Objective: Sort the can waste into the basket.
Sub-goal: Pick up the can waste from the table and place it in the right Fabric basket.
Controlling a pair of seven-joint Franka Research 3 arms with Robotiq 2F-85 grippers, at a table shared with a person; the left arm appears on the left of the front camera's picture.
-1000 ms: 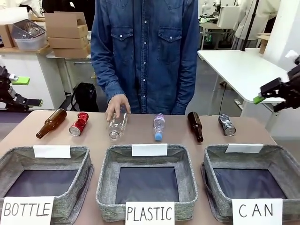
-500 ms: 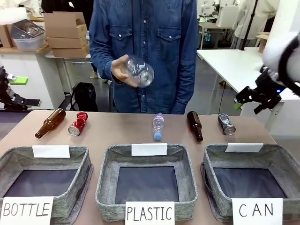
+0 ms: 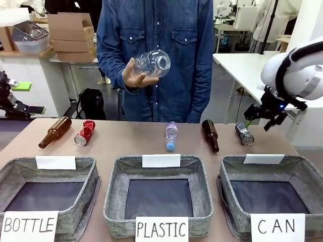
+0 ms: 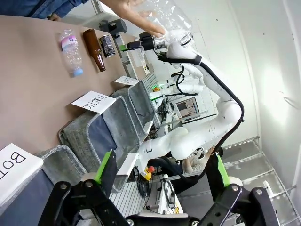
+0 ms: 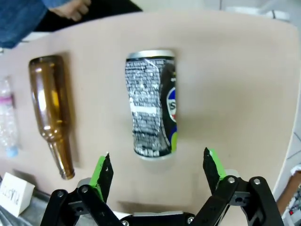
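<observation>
The CAN basket (image 3: 303,163) is sitting at the near-right corner of the worktop (image 3: 131,145), w/ the PLASTIC basket (image 3: 114,187) at mid near edge and the BOTTLE basket (image 3: 90,187) at near-left. Past them, along the far edge, things are lying on their sides. The silver can (image 3: 244,134) (image 5: 150,106) is toward the far-right corner, just beside a brown bottle (image 3: 210,135). The red can (image 3: 85,133) is toward the far-left, next to a 2nd brown bottle (image 3: 55,132), and a small plastic bottle (image 3: 171,136) is lying btwn. The R gripper (image 3: 259,121) (image 5: 156,165) is hovering over the silver can, jaws standing wide apart, not touching it. The L gripper (image 3: 25,98) (image 4: 163,165) is hanging off the left edge, jaws also apart. Beyond, a person's hand (image 3: 135,76) is holding up a clear bottle (image 3: 153,63).
</observation>
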